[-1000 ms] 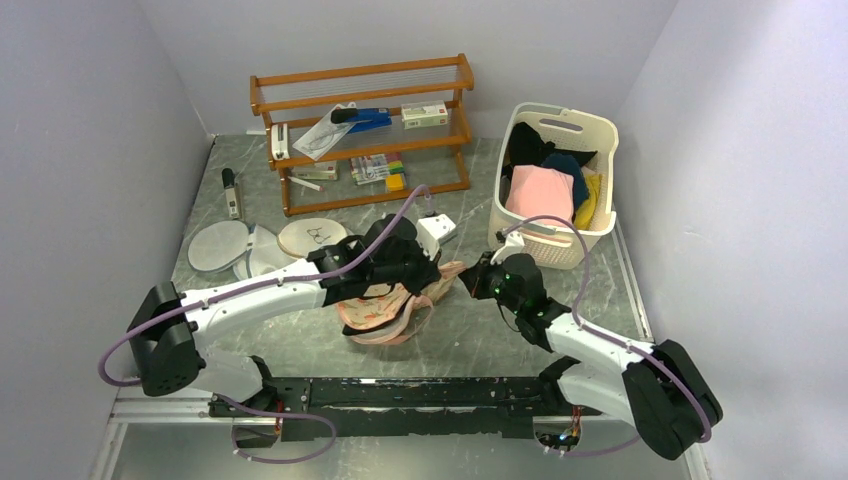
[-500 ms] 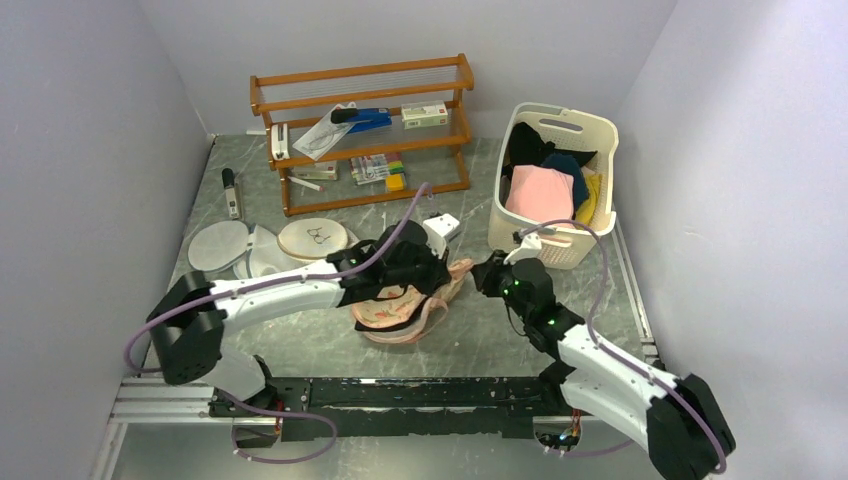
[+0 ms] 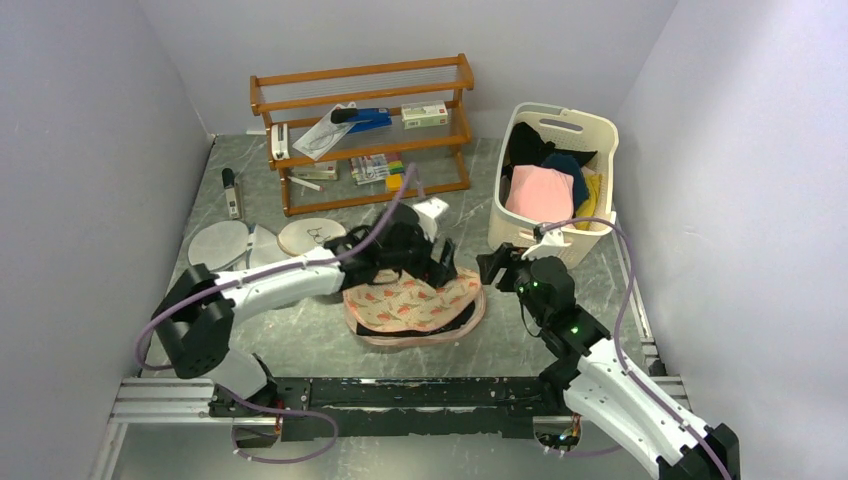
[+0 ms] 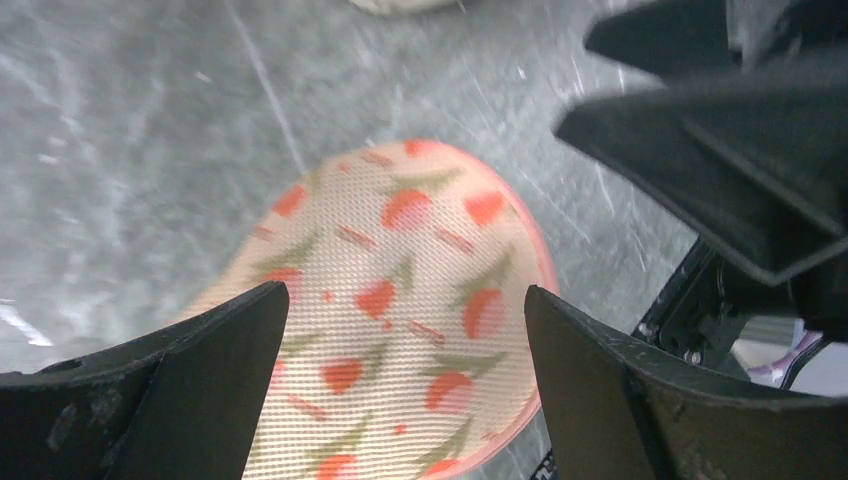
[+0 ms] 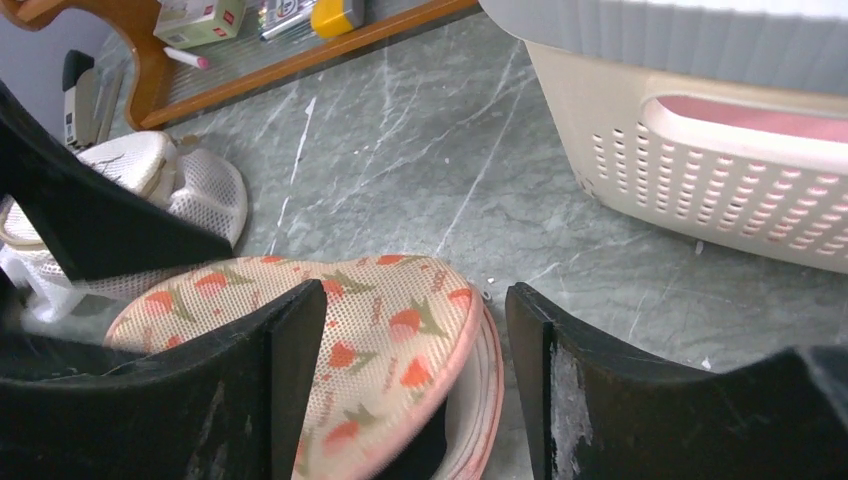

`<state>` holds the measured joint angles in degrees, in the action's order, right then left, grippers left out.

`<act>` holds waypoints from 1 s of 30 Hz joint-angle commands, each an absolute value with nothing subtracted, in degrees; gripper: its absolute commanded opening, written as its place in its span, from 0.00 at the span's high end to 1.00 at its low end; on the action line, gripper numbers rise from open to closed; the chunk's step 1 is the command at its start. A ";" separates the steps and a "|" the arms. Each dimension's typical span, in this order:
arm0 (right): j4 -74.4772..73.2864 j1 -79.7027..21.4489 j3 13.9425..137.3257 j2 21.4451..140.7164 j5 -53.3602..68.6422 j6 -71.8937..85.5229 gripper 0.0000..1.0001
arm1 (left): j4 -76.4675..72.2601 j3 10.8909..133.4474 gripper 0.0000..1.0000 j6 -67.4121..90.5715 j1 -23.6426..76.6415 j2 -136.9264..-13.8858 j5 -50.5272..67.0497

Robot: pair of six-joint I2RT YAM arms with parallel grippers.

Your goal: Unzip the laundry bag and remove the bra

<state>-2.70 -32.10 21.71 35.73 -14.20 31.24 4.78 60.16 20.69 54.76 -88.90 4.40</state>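
The peach-pink laundry bag (image 3: 415, 305) with orange-red leafy print lies flat on the table between the two arms. Its near-right edge gapes, and something black (image 5: 425, 450) shows in the gap; I cannot tell whether it is the bra. My left gripper (image 3: 440, 262) hovers open over the bag's far edge, and the printed mesh (image 4: 400, 330) shows between its fingers (image 4: 200, 390), untouched. My right gripper (image 5: 415, 385) is open just right of the bag (image 5: 370, 330), holding nothing.
A cream laundry basket (image 3: 590, 225) full of clothes stands at the right, close to the right gripper (image 3: 497, 268). Round white mesh bags (image 3: 220, 245) lie at the left of the bag. A wooden shelf (image 3: 360, 130) stands at the back.
Both grippers have opened and let go of the laundry bag. It has dropped from a bunched, lifted state to lie spread flat. The right gripper has drawn back from it.
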 commanded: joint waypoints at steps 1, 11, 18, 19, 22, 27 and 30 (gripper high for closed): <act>-3.52 -32.21 24.56 36.72 -12.13 28.12 0.32 | 7.02 65.27 0.00 17.59 46.79 -83.14 11.36; -4.96 -32.26 29.48 41.17 -5.99 21.58 0.19 | 14.59 80.69 0.00 16.82 33.58 -78.49 10.06; -5.81 -33.15 31.72 47.33 1.73 17.85 0.14 | 11.54 75.68 0.01 15.87 26.94 -74.34 12.47; -5.41 -33.71 31.50 47.95 2.46 18.13 0.14 | 11.06 74.44 0.01 15.05 26.63 -73.44 12.19; -4.18 -37.27 31.58 50.15 3.09 18.23 0.13 | 10.11 71.60 0.01 12.82 26.42 -70.89 9.86; -6.28 -51.61 36.29 57.99 -4.92 14.47 0.12 | 8.65 69.45 0.01 12.94 24.19 -67.07 7.00; -8.53 -58.84 39.81 63.53 -8.56 11.73 0.12 | 6.87 67.34 0.01 13.67 22.48 -64.58 5.67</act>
<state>-6.11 -51.48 35.07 58.76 -2.70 16.49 11.60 69.12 14.09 24.86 -68.73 8.67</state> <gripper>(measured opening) 0.879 0.991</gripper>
